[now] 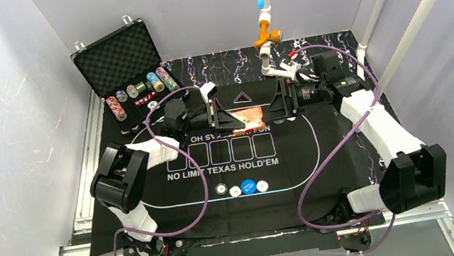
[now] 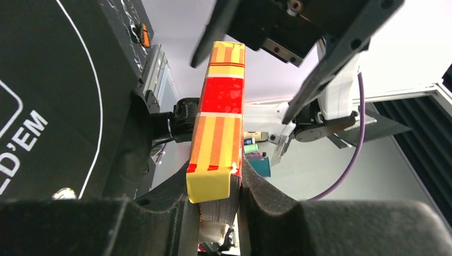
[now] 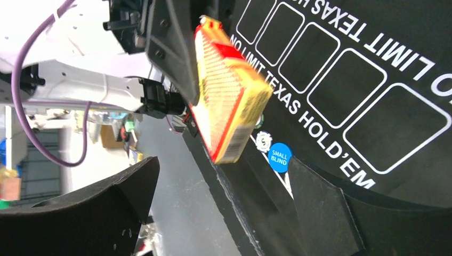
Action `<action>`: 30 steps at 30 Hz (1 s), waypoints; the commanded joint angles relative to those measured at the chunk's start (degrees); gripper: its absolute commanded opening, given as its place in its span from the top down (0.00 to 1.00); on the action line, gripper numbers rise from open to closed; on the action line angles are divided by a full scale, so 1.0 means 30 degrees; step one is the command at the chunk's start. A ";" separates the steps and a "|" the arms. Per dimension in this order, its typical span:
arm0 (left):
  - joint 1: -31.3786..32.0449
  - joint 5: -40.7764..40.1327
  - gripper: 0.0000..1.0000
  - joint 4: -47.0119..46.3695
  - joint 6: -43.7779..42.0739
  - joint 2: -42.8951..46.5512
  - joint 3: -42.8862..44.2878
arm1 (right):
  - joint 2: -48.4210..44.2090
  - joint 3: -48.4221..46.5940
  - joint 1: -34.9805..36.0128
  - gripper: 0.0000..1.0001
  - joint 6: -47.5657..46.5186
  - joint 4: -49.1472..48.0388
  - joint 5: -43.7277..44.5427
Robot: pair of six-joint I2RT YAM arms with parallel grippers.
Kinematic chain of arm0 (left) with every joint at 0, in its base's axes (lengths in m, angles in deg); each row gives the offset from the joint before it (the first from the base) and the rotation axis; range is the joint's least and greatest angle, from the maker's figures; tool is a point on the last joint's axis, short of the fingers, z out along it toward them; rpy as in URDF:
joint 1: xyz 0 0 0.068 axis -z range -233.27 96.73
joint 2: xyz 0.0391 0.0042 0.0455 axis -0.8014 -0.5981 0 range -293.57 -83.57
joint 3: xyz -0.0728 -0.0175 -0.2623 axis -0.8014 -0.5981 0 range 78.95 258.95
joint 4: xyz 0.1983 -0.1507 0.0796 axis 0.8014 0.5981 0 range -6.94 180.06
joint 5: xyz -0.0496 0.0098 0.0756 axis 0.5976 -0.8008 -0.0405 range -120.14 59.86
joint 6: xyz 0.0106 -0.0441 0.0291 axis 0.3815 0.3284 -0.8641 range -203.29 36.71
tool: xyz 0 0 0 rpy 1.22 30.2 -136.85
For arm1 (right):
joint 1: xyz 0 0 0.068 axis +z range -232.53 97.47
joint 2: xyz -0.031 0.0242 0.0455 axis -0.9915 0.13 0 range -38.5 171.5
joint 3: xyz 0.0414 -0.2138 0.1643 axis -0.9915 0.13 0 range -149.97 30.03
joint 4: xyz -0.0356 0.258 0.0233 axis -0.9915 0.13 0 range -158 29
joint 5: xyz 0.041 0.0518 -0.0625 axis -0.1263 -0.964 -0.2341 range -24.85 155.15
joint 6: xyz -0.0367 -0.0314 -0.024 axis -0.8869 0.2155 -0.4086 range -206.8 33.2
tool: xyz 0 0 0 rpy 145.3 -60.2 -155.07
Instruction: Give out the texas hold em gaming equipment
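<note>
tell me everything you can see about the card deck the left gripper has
The card deck is a flat rectangular pack, cardboard by the look of it, yellow with orange stripes and a red band across its middle. The left gripper is shut on one end and holds it lifted above the black mat, over the far middle of the printed oval. Its free end points toward the open right gripper, which does not appear to touch it.

The deck [image 1: 248, 117], boxed in red and yellow stripes, sits on edge above the mat [image 1: 322, 148], clamped in the left gripper [image 1: 234, 119]. Four round buttons [image 1: 247, 187], one blue, lie in a row. Striped chips [image 1: 155, 81] fill the case [image 1: 116, 60].
</note>
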 commanded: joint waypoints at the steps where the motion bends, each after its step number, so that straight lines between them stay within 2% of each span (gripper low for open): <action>1: 0.0401 0.0272 1.00 -0.1710 0.0361 0.0759 0.0795 | 0.0563 0.0556 0.0187 0.00 0.2065 -0.3053 -0.0878; 8: 0.0602 0.0305 1.00 -0.1617 0.0217 0.0875 0.1005 | 0.0925 0.0561 0.1620 0.02 0.2573 -0.3997 -0.1209; 13: 0.0669 0.0278 1.00 -0.1544 0.0043 0.1268 0.0907 | 0.1360 0.0744 0.1895 0.29 0.3689 -0.5064 -0.1504; 19: 0.0660 0.0306 1.00 -0.1484 0.0082 0.1535 0.0946 | 0.1836 0.1172 0.2094 0.44 0.5523 -0.6842 -0.1892; 26: 0.0674 0.0137 1.00 -0.0526 -0.0341 0.2026 0.0662 | 0.1807 0.1329 0.2480 0.49 0.6093 -0.6797 -0.1854; 28: 0.0667 0.0082 1.00 -0.0014 -0.0418 0.2100 0.0630 | 0.1750 0.1430 0.2508 0.64 0.6249 -0.6940 -0.1897; 29: 0.0642 0.0024 0.94 0.0670 -0.0639 0.2189 0.0602 | 0.1748 0.1381 0.2510 0.79 0.6346 -0.6987 -0.1921; 30: 0.0616 -0.0048 0.77 0.1998 -0.1029 0.2443 0.0601 | 0.1734 0.1200 0.2495 0.90 0.6287 -0.6630 -0.1771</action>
